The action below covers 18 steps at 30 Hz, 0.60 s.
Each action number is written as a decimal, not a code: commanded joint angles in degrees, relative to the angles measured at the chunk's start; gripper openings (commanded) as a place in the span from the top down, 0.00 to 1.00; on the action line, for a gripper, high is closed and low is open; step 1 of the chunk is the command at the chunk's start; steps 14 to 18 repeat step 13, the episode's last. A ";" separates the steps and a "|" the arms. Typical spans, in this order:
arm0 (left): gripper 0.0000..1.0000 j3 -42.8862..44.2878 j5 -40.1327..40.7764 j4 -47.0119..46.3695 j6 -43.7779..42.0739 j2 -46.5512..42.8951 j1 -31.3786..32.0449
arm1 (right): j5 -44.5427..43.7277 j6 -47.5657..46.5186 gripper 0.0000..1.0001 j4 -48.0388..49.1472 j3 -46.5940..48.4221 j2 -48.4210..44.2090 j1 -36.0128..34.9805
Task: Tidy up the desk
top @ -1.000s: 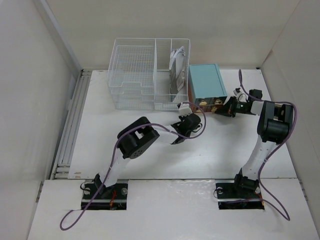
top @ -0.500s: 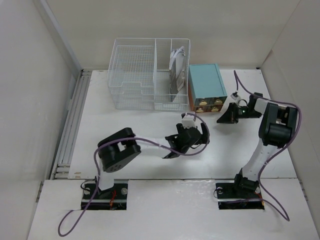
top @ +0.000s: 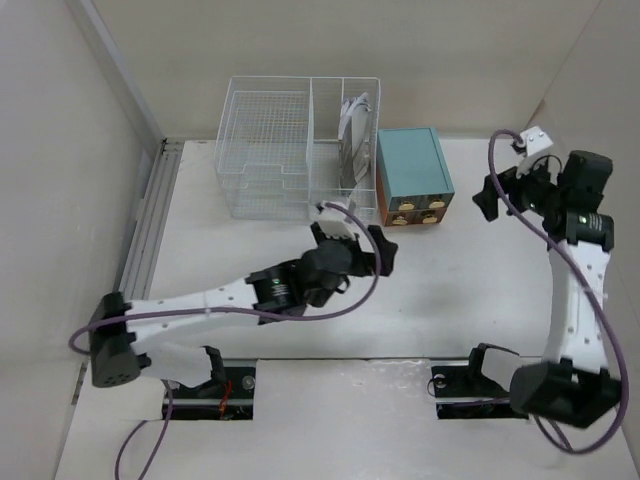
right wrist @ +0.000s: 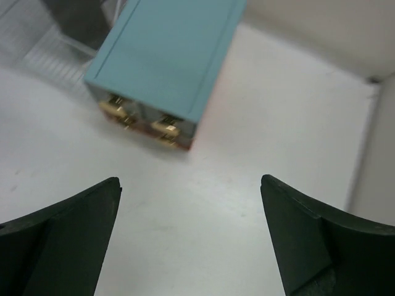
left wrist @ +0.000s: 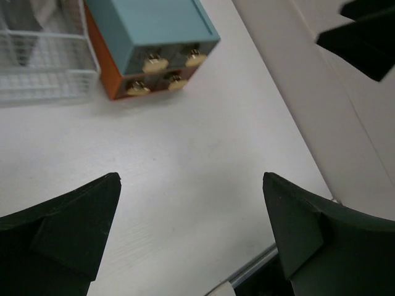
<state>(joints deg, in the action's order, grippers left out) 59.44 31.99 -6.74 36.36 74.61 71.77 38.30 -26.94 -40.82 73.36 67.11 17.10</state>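
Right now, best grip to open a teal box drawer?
Pinch one brass knob on the teal drawer box, coming from its front, near face. The knobs stick out toward the arms; the wire basket crowds its left side.

Light was soft and even, and the desk looked bright with only faint shadows. My right wrist view was slightly blurred; my left fingers showed as dark, featureless shapes.

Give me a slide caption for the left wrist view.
Open left gripper above the desk, facing the drawer box beside the basket.
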 commanded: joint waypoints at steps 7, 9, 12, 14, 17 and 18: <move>0.00 -8.81 -2.19 10.68 -12.51 -26.15 -15.23 | -23.62 11.81 0.00 14.01 -3.20 -16.12 -1.19; 0.00 -9.43 -2.19 12.80 -14.90 -28.54 -17.44 | -24.33 12.34 0.00 16.72 -6.46 -21.48 -1.19; 0.00 -9.43 -2.98 15.44 -17.28 -32.15 -21.22 | -23.80 12.35 0.00 18.58 -12.70 -28.49 -1.19; 0.00 -10.30 -4.20 15.44 -17.81 -33.11 -21.93 | -22.76 11.48 0.00 19.10 -14.11 -30.35 -1.19; 0.00 -10.30 -4.20 15.44 -17.81 -33.11 -21.93 | -22.76 11.48 0.00 19.10 -14.11 -30.35 -1.19; 0.00 -10.30 -4.20 15.44 -17.81 -33.11 -21.93 | -22.76 11.48 0.00 19.10 -14.11 -30.35 -1.19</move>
